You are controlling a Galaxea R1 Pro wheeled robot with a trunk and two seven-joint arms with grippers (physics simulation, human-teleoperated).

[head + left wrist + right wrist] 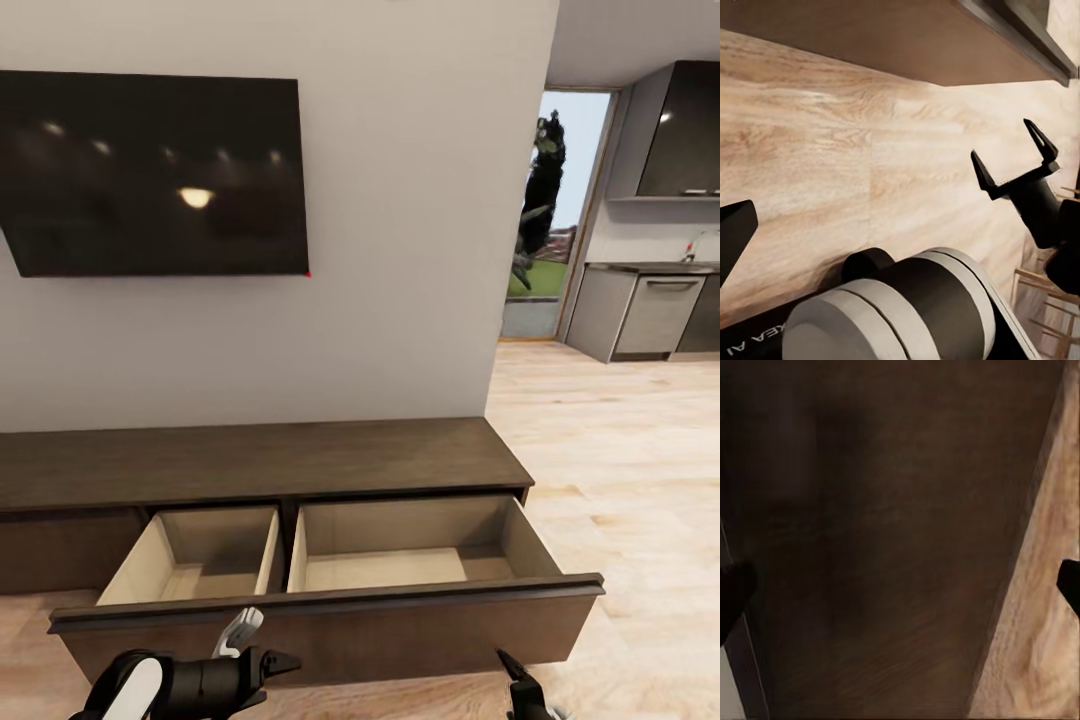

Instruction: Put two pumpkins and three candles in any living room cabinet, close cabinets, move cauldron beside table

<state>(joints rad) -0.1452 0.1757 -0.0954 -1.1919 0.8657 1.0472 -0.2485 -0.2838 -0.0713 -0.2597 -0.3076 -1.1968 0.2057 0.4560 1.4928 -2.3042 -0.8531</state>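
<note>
Pale wood floor [620, 470] runs from the living room toward a kitchen at the far right, and a plain light wall carries a dark television [155, 170]. Against that wall sits the cabinet [260, 462], a long, low, dark brown unit. Its wide drawer [330, 618] is pulled out toward the robot, and the flat dark front spans the lower part of the head view. Inside are 2 pale wood compartments, a narrower one [205, 560] on the left and a wider one [410, 550] on the right, split by a pale divider; what shows of both is bare wood. To the left of the open drawer, another dark front sits flush with the cabinet body.

Just in front of the drawer front, low in the head view, the left gripper [268, 664] points to the right on its black and white arm; how far its fingers are parted cannot be told. In the left wrist view, the floor and the underside edge of the drawer front pass above the arm's grey and black joints.

Further right, the right gripper [520, 678] rises from the bottom edge near the drawer's right corner. In the left wrist view, this right gripper [1016, 161] shows 2 black fingers spread apart with nothing between them. In the right wrist view, the dark fingertips [1069, 583] sit at opposite edges, close to the brown drawer front beside a strip of floor.

Beyond the cabinet's right end, a doorway [548, 215] shows greenery outside, with grey kitchen units [650, 315] past it.
</note>
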